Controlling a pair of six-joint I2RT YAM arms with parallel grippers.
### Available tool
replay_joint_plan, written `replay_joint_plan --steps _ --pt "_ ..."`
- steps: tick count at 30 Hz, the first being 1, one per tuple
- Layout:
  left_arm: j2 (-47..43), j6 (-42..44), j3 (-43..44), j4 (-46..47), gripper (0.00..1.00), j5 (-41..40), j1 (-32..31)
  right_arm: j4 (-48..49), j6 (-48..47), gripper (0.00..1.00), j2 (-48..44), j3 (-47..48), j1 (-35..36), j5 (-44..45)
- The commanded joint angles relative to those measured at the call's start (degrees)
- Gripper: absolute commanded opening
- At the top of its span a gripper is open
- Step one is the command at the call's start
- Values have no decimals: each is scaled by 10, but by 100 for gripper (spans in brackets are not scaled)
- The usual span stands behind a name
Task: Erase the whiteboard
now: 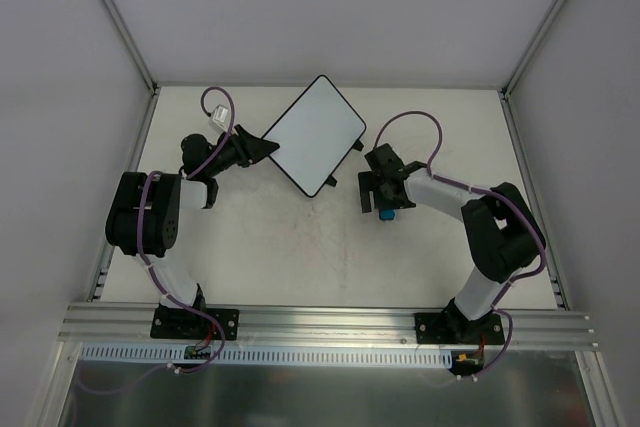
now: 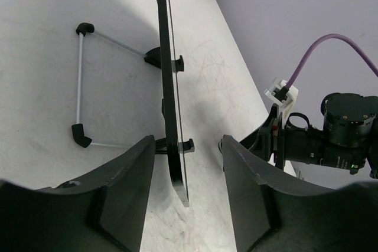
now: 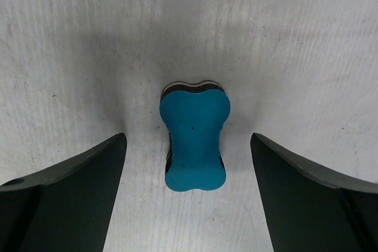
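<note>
Right pincer [image 1: 378, 197] hovers directly over the blue eraser [image 3: 195, 140], jaws spread wide, gripping nothing; the eraser lies on the table [image 1: 300, 247] between its 2 fingers. Left pincer [image 1: 255, 145], arm reaching forward, straddles the whiteboard [image 1: 315, 134] edge, jaws spread, a gap on each side. No marks show on the board from above, so erasing looks done.

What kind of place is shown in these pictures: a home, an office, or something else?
Probably a robot test cell in a laboratory: plain pale walls, a left arm and right arm bolted to a metal rail, and a whiteboard with a blue eraser on the table.
</note>
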Motion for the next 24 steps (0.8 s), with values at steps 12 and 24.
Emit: replay_joint_plan --steps 12,24 --pt "-12 9 -25 59 99 -12 15 49 -20 99 -86 -28 4 -5" --pt "-159 79 -80 -130 99 -132 19 60 -41 99 -234 -68 5 -20"
